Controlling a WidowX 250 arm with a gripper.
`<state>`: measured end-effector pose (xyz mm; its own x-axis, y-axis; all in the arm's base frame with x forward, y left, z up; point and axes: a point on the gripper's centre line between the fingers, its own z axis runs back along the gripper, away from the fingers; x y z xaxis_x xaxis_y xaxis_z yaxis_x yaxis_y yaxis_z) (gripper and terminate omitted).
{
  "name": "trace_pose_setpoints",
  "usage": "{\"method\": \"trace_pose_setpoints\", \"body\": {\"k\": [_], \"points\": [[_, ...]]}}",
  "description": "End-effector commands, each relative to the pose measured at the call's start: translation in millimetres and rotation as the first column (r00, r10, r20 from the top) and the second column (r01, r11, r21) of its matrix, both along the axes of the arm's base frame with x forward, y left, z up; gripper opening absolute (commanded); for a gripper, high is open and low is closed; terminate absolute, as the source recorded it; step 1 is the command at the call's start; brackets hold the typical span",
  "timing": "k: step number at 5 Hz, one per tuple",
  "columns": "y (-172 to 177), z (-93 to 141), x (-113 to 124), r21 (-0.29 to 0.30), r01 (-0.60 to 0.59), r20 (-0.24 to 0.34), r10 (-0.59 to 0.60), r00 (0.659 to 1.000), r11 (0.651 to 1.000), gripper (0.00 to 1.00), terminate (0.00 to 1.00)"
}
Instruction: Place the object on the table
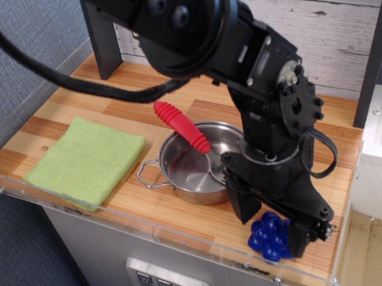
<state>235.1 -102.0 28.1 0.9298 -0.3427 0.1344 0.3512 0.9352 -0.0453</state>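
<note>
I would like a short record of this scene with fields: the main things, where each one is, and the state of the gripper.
grapes: blue toy bunch at the front right of the table, partly hidden by the gripper
gripper: lowered onto the grapes, fingers on both sides; it is open, not closed on them
pot: steel pot in the middle of the table, left of the gripper
spoon: red handle sticking up out of the pot
cloth: green, folded, flat on the left side
table: striped wood with a clear rim

At the table's (103,101) near right corner, the blue grapes (268,234) are straddled by the gripper (275,224), right of the pot (197,164) with the red-handled spoon (182,127).
</note>
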Motion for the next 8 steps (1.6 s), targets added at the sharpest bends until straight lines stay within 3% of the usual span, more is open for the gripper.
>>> {"method": "trace_pose_setpoints", "body": {"k": [1, 2, 3, 6, 8], "points": [[3.6, 5.5, -2.8, 0.001, -0.002, 0.024, 0.002, 1.000, 1.000, 1.00, 0.00], [2.0, -0.9, -2.6, 0.024, -0.011, 0.037, 0.010, 0.999, 1.000, 1.00, 0.00], [2.7, 1.4, -3.3, 0.004, -0.014, 0.040, 0.014, 0.999, 1.000, 0.00, 0.00], [11.9, 33.2, 3.7, 0.018, -0.071, 0.063, 0.070, 0.996, 0.997, 0.00, 0.00], [29.2, 79.7, 26.5, 0.007, -0.187, 0.156, 0.184, 0.970, 0.982, 0.00, 0.00]]}}
